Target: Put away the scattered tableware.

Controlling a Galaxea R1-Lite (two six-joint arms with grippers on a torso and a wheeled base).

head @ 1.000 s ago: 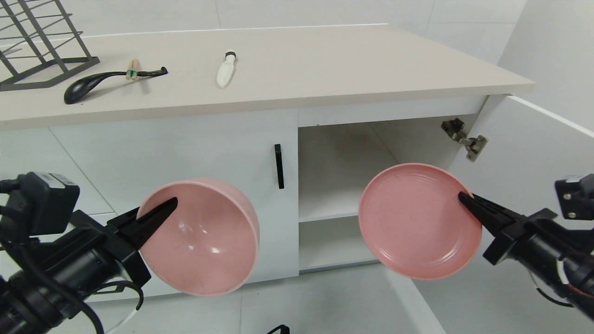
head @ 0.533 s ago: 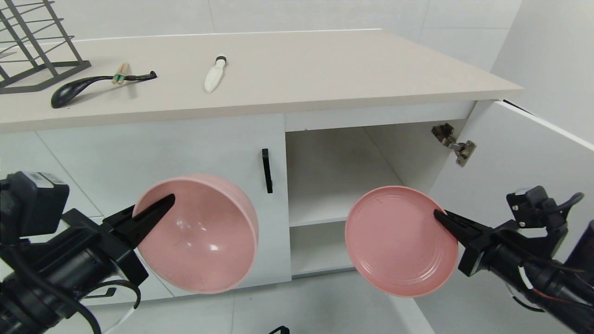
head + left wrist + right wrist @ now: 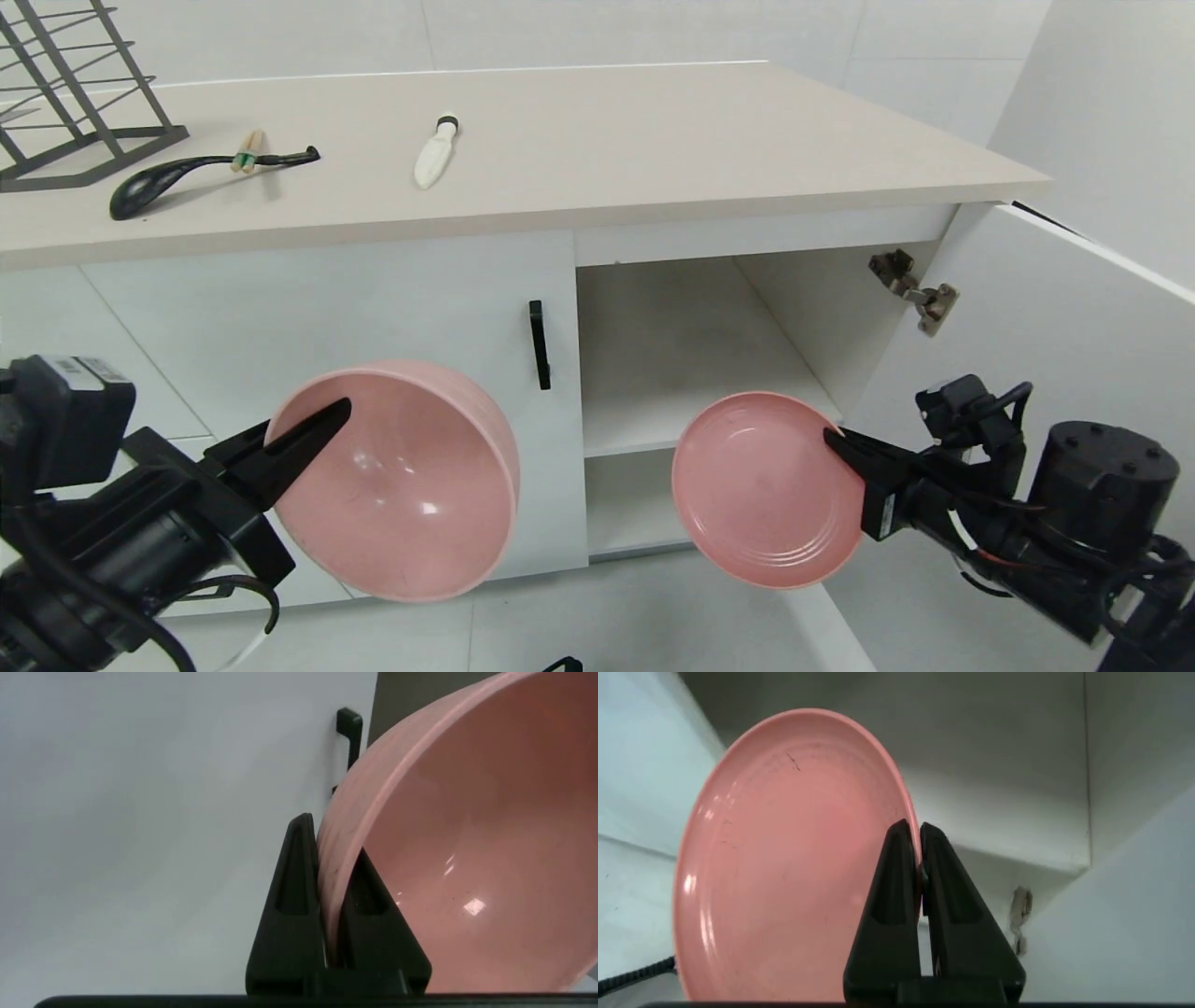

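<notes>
Nothing is stored yet. The left gripper clamps the rim of the pink bowl, held in the air near the closed cabinet door. The right gripper pinches the pink plate on edge at the open cabinet, near its shelf. On the desk, far left, lie 3 pieces to collect: black spoon, chopsticks, white utensil.

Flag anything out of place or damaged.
A black spoon, chopsticks and a white utensil lie scattered on the countertop. The plate in the right gripper carries a short dark mark near its rim, perhaps a scratch.
</notes>
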